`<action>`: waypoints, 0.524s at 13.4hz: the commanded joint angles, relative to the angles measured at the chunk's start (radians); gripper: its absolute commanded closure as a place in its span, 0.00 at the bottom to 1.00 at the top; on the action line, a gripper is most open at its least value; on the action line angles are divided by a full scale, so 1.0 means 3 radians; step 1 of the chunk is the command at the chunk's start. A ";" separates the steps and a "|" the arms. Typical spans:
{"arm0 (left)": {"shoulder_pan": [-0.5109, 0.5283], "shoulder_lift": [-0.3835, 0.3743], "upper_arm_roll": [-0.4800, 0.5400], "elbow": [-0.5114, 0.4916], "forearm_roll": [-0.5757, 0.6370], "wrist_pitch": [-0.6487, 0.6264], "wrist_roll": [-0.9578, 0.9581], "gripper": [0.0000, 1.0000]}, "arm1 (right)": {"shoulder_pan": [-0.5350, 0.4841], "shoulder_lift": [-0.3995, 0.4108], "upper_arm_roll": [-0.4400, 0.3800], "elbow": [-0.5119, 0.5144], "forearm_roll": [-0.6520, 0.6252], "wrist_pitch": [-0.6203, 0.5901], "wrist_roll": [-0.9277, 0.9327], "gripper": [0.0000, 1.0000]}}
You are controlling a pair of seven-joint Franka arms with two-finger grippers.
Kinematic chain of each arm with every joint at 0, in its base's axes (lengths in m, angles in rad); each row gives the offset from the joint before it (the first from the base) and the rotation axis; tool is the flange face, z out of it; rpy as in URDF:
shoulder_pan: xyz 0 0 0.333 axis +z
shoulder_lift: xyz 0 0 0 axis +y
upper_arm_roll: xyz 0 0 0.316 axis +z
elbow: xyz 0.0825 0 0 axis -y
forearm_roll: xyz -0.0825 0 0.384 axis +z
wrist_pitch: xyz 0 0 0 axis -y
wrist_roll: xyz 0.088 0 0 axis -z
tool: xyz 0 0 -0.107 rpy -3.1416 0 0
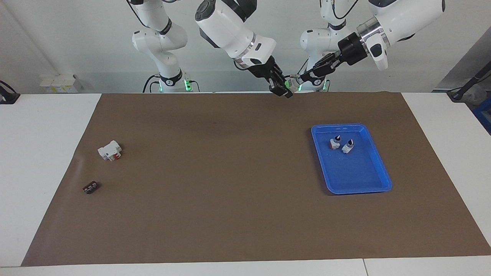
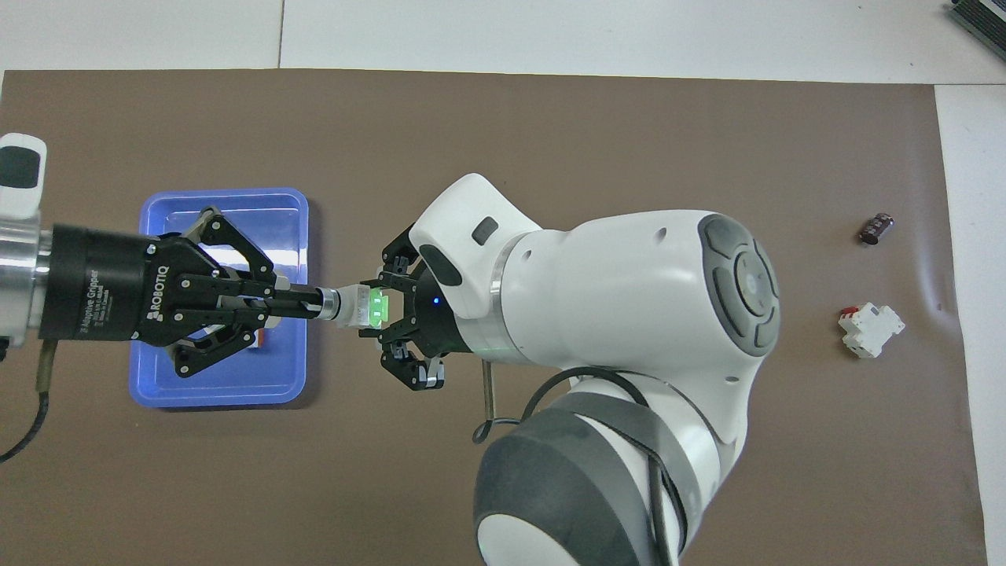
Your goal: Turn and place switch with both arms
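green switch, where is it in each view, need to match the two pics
Facing view: the switch is up in the air at top centre, between the right gripper and the left gripper.
Overhead view: the switch is at mid-height toward the picture's left, between the same two grippers.
Shared landmark: the blue tray, beside the switch in both views.

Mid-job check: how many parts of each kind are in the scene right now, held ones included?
Green-block white selector switch, held up by both grippers: 1
Red-block white selector switches in the blue plastic tray: 2
Larger white-and-red blocky part: 1
Small dark cylindrical part: 1
Total: 5
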 commanded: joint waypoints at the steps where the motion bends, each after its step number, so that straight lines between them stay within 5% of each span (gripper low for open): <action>1: 0.0013 -0.0014 -0.0058 0.0070 -0.0048 0.0127 -0.0380 1.00 | 0.0026 0.0053 0.0039 0.0004 0.0041 0.0093 0.0066 1.00; 7: 0.0018 0.0001 -0.0053 0.0065 -0.0043 0.0138 -0.0503 1.00 | 0.0031 0.0053 0.0039 0.0004 0.0041 0.0098 0.0066 1.00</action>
